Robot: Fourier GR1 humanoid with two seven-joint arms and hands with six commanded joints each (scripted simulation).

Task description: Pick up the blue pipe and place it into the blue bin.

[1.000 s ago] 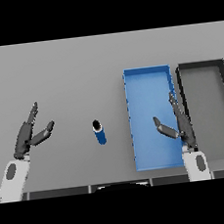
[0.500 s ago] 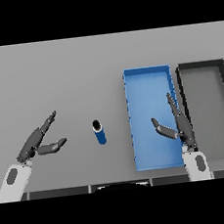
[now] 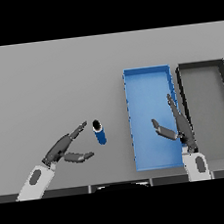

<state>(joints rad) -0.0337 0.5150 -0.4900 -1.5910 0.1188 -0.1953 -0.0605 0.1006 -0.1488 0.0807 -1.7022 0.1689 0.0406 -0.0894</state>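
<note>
The blue pipe [image 3: 99,132], a short blue cylinder with a dark open top, stands on the grey table left of the blue bin [image 3: 147,75]. My left hand [image 3: 64,149] hovers just left of the pipe, open, fingers stretched toward it and thumb spread below, a small gap between fingertips and pipe. My right hand [image 3: 178,126] is open over the bin's right side, fingers straight and pointing away, thumb out to the left.
A dark grey bin [image 3: 201,66] sits directly right of the blue bin, their long walls side by side. Bare grey table [image 3: 46,82] stretches to the left and far side.
My left hand has swung right and lowered toward the pipe, closing most of the gap. My right hand stayed almost still over the bin. The pipe has not moved.
</note>
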